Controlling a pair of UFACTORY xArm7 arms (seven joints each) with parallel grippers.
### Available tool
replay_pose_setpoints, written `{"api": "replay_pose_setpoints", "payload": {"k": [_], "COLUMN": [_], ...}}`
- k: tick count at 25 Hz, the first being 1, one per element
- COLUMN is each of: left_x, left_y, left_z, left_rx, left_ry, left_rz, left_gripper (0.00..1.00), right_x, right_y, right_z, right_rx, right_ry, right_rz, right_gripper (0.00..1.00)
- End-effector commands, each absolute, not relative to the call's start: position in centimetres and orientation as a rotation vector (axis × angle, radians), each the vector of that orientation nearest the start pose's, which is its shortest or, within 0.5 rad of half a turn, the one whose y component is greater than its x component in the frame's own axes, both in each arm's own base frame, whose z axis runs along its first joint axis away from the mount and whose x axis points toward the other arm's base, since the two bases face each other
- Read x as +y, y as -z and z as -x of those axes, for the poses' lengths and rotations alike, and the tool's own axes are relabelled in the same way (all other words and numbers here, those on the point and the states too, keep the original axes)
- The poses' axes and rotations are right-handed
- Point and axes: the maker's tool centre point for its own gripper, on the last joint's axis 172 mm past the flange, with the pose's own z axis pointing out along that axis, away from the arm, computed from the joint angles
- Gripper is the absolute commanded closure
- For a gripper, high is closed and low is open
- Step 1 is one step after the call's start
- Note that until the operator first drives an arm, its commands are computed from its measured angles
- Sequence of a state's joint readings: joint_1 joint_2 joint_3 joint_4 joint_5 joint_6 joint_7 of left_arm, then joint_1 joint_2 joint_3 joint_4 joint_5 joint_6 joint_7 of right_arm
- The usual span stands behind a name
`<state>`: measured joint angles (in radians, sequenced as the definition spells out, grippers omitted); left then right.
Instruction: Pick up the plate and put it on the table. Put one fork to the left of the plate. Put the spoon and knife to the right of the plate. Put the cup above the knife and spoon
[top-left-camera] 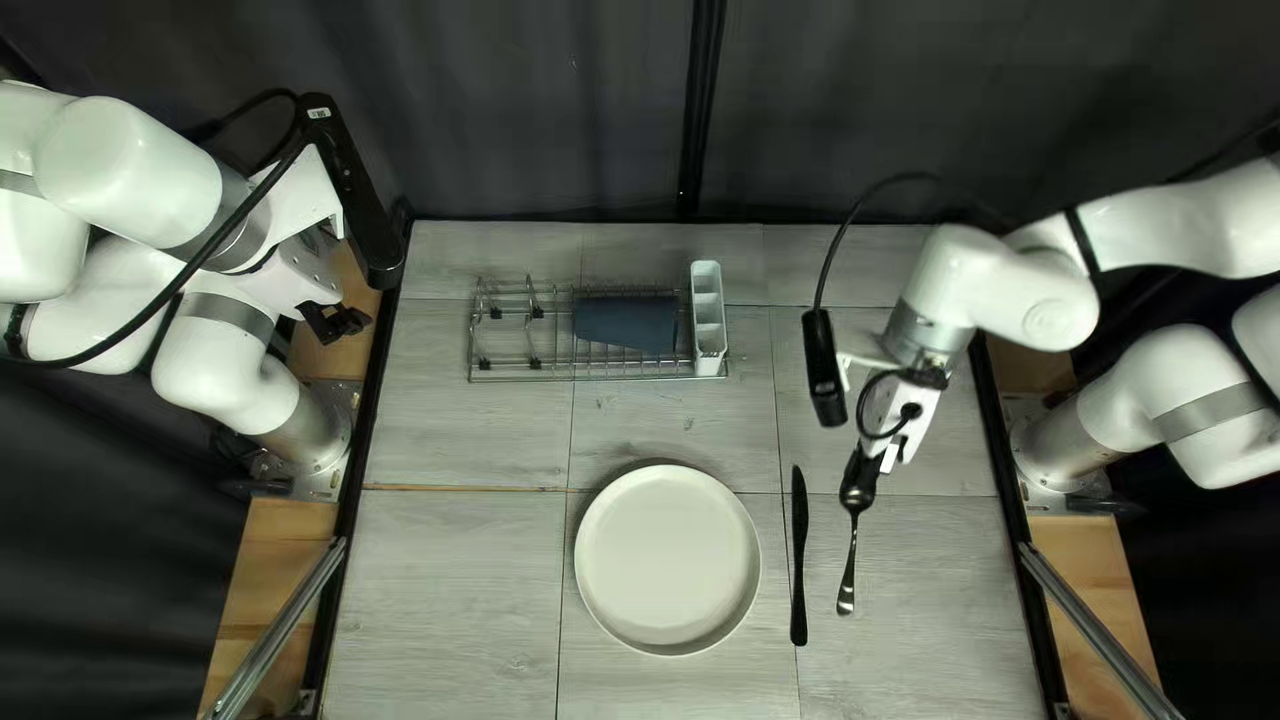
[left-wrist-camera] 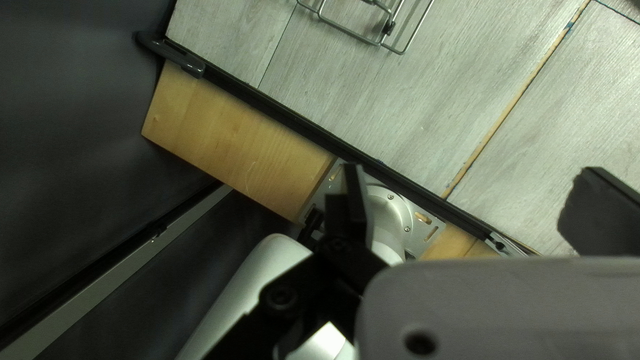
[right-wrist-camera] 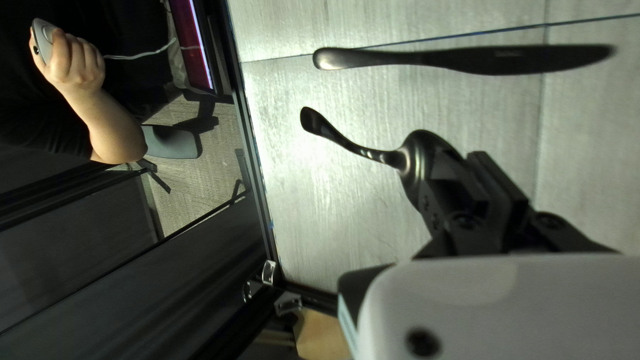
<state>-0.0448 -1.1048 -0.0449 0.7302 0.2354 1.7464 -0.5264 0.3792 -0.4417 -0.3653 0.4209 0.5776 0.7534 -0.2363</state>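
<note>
Right of plate (top-left-camera: 667, 560) and knife (top-left-camera: 799, 560), spoon (top-left-camera: 850, 560) is seemingly being placed, bowl pinched by right gripper (right-wrist-camera: 467, 175); next, to be lowered flat and released; left gripper (left-wrist-camera: 475, 187) spread.

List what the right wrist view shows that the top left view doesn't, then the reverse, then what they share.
Only right wrist view: a person's hand holding a small rounded device, and part of a screen.

Only top left view: the plate, the wire rack with the dark blue cup and white holder, and my left arm.

Both: the knife lying on the table, and my right gripper shut on the spoon's bowl.
</note>
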Motion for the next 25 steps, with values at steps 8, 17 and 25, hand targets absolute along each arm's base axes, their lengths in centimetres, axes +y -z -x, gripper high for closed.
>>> {"api": "replay_pose_setpoints", "payload": {"k": [8, 17, 25], "left_x": [5.0, 5.0, 5.0], "left_y": [-35.8, -35.8, -35.8], "left_z": [-17.3, -17.3, -17.3], "left_rx": [-0.733, -0.733, -0.733], "left_ry": [0.239, 0.239, 0.239], "left_rz": [2.806, 2.806, 2.806], "left_gripper": [0.0, 0.0, 0.0], "right_x": [11.8, 11.0, 9.6], "right_y": [-10.3, -7.7, -5.0], "right_z": [-33.9, -33.3, -32.7], "right_rx": [0.102, 0.031, 0.009], "right_ry": [0.143, 0.196, 0.183], "right_rz": [2.561, 2.576, 2.603], "right_gripper": [1.0, 1.0, 0.0]}}
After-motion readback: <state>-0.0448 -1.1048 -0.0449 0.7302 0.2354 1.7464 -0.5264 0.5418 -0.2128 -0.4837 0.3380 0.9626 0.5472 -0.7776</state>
